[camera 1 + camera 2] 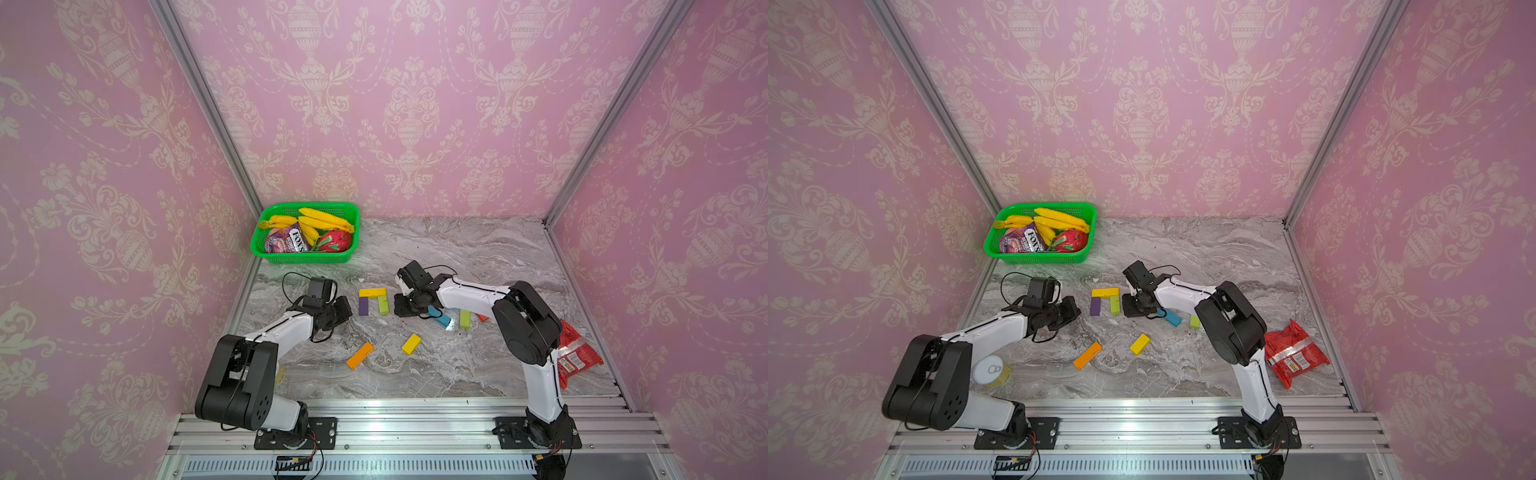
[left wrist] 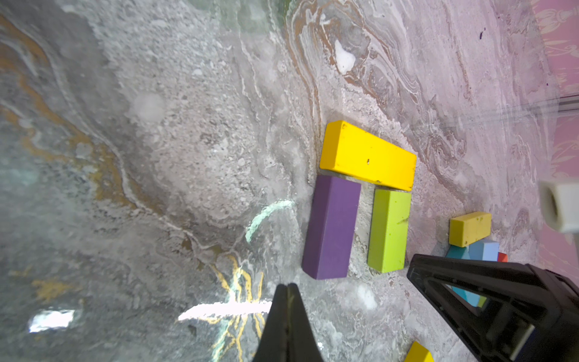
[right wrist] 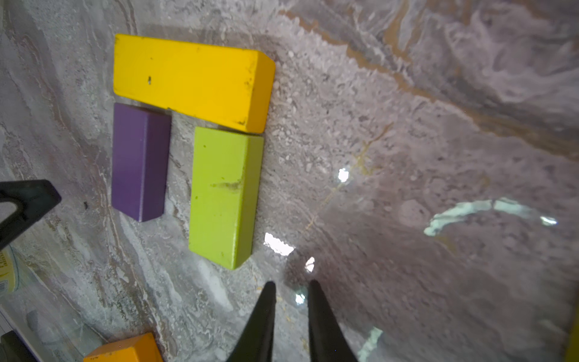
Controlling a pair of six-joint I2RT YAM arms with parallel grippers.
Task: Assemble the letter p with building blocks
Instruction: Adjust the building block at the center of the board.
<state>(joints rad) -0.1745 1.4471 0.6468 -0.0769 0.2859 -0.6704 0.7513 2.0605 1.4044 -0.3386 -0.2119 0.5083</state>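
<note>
**A:** Starting at the left: how does the left claw (image 2: 288, 285) stand?

**B:** Its fingers are pressed flat together with nothing between them, low over the marble table (image 1: 457, 257).

**A:** And the blocks near it?

**B:** Just right of its tips lie three blocks. The purple block (image 1: 363, 306) is nearest, then the lime green block (image 1: 383, 304), with a strip of bare table between the two. The long yellow block (image 1: 372, 292) lies crosswise along their far ends. In both top views this group sits between the two claws.

**A:** Anything on the near side?

**B:** The orange block (image 1: 360, 355) and the short yellow block (image 1: 411, 344) lie apart from each other, closer to the arm bases than either claw.

**A:** The right claw (image 3: 291, 283)?

**B:** Its fingers are slightly parted, table showing through the narrow gap, and it holds nothing. Its tips are just beside the lime green block's near end; whether they touch it, I cannot tell.

**A:** And right of that claw?

**B:** A teal block (image 1: 442, 320) is partly under its wrist. Beyond that come a second lime block (image 1: 464, 319) and a red block (image 1: 482, 318), mostly hidden by the arm.
</note>
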